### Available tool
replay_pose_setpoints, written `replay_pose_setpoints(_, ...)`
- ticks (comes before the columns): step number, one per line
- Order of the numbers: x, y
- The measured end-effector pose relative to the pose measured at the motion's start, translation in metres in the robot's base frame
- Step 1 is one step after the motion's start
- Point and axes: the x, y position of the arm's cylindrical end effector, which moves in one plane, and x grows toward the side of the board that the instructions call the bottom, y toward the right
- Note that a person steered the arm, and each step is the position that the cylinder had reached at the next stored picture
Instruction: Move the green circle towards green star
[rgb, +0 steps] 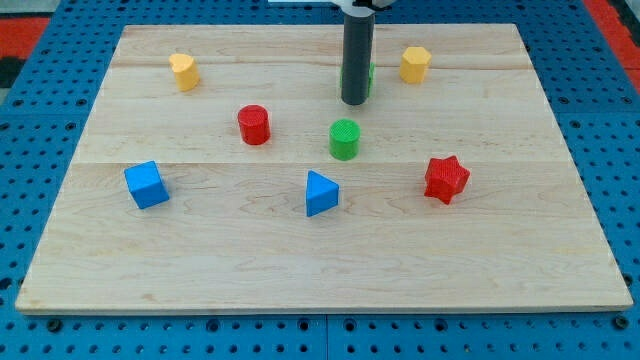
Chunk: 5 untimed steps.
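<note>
Tip (354, 102) above green circle (344, 139)

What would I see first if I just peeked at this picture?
The big dark rod coming down from the view's top middle, with my tip just above the green circle in the board's middle. A green block, mostly hidden, peeks out behind the rod. Next, the bright red star at the view's right and the blue cube at the view's left stand out on the pale wooden board.
</note>
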Motion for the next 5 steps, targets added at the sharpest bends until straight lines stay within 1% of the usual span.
replay_pose_setpoints(2, -0.032, 0.0)
replay_pose_setpoints(3, -0.039, -0.008)
replay_pose_setpoints(4, 0.003, -0.025)
replay_pose_setpoints(5, 0.046, 0.007)
